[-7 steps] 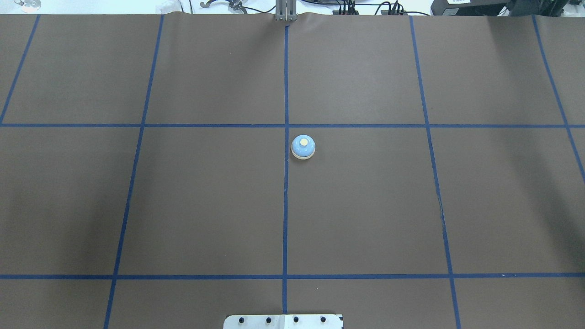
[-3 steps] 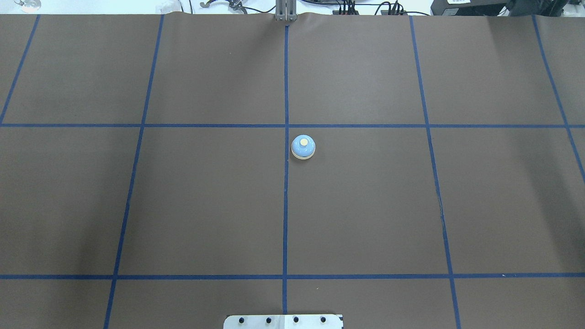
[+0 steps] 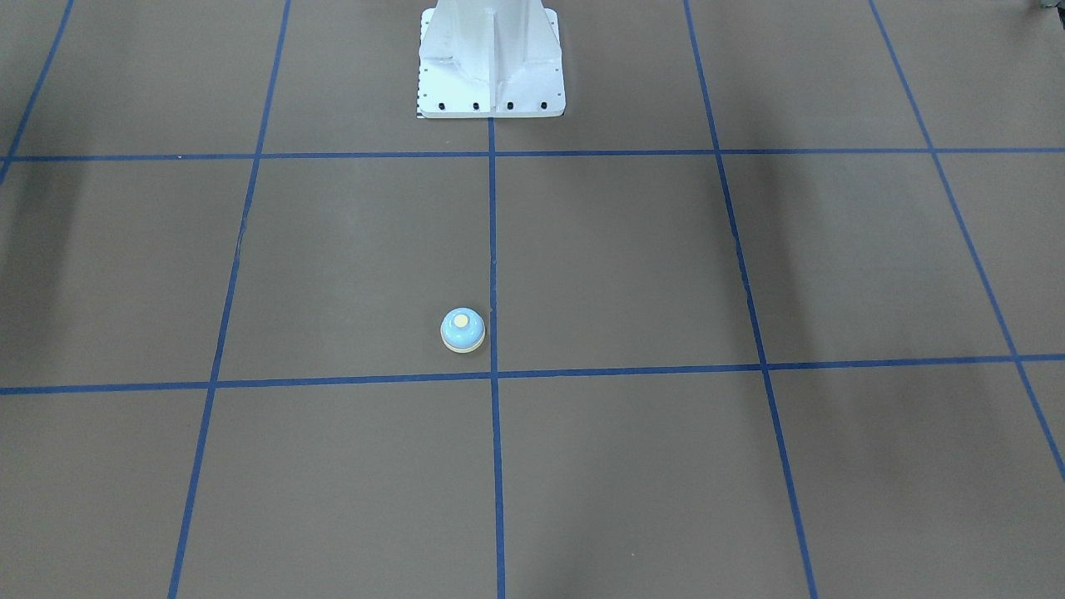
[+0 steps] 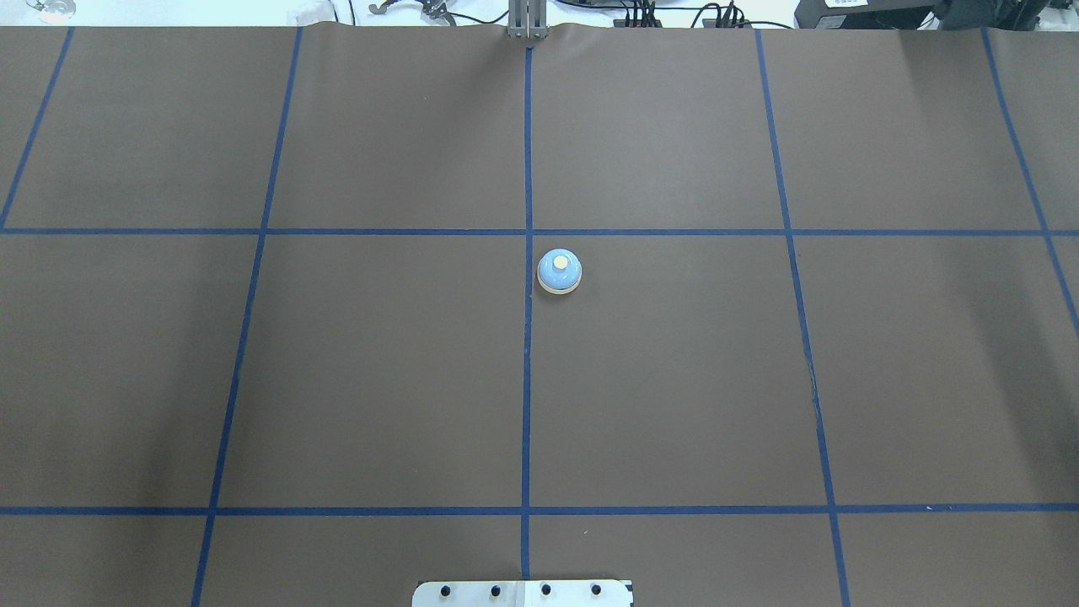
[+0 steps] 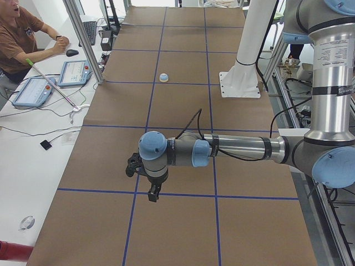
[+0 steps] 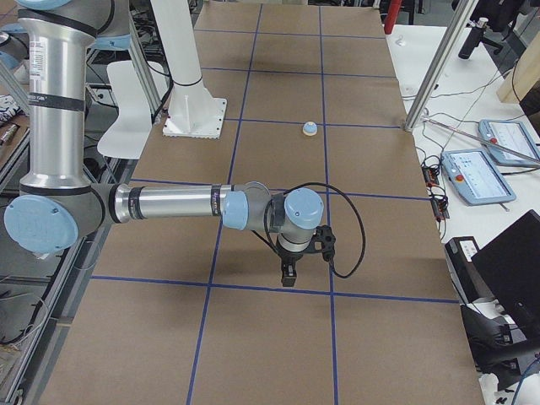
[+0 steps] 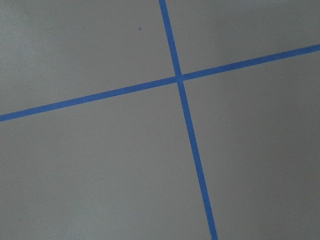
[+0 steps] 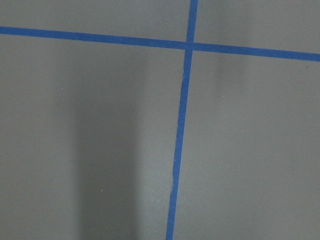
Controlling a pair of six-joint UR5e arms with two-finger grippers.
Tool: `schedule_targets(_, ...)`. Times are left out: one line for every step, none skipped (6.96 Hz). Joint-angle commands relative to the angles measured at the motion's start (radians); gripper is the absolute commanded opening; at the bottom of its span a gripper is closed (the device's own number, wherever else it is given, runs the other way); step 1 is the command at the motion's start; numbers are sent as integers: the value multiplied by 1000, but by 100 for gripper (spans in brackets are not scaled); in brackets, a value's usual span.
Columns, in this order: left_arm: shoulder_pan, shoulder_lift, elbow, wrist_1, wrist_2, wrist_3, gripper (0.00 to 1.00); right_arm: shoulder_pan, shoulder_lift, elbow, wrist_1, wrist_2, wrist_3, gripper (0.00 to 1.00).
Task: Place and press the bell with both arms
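Overhead view: bell [image 4: 559, 271] sits upright on the brown table [image 4: 674, 379], just right of the centre blue tape line [image 4: 527, 379], near the far cross line. The left gripper [image 5: 153, 193] shows only in the left side view, pointing down over the table, well apart from the bell; can't tell if its fingers are apart or together. The right gripper [image 6: 288, 274] shows only in the right side view, also pointing down, same doubt (wrist cams: only table & tape).
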Motion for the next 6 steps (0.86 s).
schedule_targets(0,1,-2,-1,0,0,100,0,8,6,1,-2,2,100)
schedule_targets(0,1,-2,1,0,0,100,2,8,4,1,-3,8,100)
schedule_targets(0,1,-2,-1,0,0,100,2,9,4,1,-3,12,100)
schedule_targets(-2,-1,-4,-1,0,0,100,2,11,6,1,-5,11,100)
schedule_targets(-2,-1,-4,-1,0,0,100,2,12,6,1,-5,11,100)
schedule_targets(-8,-2,-4,-1,0,0,100,2,12,3,1,-10,9,100)
